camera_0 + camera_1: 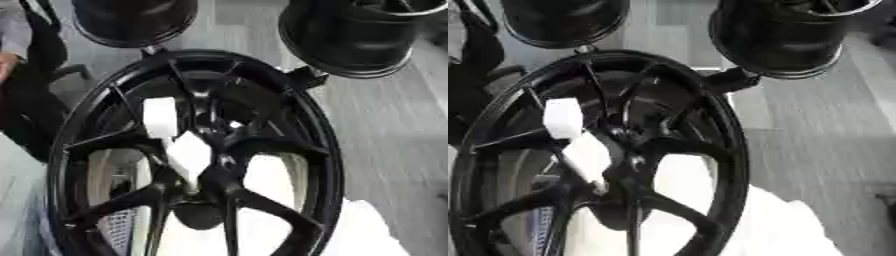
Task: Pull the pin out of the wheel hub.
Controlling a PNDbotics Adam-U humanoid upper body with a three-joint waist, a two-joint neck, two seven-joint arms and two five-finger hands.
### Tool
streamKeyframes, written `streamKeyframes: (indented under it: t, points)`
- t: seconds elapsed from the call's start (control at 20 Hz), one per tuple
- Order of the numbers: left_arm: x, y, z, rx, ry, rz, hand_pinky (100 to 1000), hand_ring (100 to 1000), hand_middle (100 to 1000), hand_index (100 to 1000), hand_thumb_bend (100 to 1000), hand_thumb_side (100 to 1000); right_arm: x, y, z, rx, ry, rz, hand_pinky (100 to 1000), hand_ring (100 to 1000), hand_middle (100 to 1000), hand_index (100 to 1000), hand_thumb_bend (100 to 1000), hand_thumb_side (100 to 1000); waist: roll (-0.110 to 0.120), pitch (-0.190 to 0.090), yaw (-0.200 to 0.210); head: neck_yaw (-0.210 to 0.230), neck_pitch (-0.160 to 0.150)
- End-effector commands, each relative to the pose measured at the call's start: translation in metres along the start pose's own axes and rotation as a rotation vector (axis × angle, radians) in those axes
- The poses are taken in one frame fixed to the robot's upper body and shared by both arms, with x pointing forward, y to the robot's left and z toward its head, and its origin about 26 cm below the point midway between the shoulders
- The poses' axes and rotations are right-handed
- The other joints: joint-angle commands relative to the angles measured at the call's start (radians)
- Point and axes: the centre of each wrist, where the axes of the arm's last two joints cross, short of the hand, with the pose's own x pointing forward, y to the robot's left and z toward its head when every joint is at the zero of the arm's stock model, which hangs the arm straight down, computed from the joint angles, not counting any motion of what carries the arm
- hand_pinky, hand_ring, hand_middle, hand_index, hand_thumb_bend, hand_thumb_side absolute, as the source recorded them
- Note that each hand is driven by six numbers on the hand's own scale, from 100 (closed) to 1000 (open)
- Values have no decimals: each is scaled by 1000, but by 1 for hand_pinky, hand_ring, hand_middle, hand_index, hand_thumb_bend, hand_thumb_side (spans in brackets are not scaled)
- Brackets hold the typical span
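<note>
White pin [179, 145] seated at black wheel hub [206, 165], not yet pulled; neither robot hand in view, finger state unknown.

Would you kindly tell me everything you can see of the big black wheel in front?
The wheel is glossy black, metal by its look, with a round rim and thin forked spokes meeting at a central hub. It lies roughly flat, facing the camera and filling the foreground. A white two-part piece lies across the hub. No hand shows.
</note>
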Motion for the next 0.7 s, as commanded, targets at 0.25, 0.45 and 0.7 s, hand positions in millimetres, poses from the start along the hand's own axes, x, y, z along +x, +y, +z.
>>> streamKeyframes:
  t: [0.25, 0.45, 0.7]
  points:
    - [35, 19, -31, -193, -112, -309, 801, 685, 481, 850, 100, 539, 5, -3, -1, 7, -25, 20, 766, 601, 543, 704, 100, 562, 11, -7, -5, -25, -27]
    - [53, 29, -46, -308, -131, -461, 807, 694, 487, 848, 100, 488, 5, -3, -1, 14, -23, 27, 766, 600, 542, 704, 100, 562, 20, -3, -4, -37, -29]
    - [67, 43, -64, -455, -112, -622, 815, 711, 507, 845, 100, 387, 5, -3, -1, 25, -23, 37, 766, 600, 542, 704, 100, 561, 27, -1, -2, -50, -31]
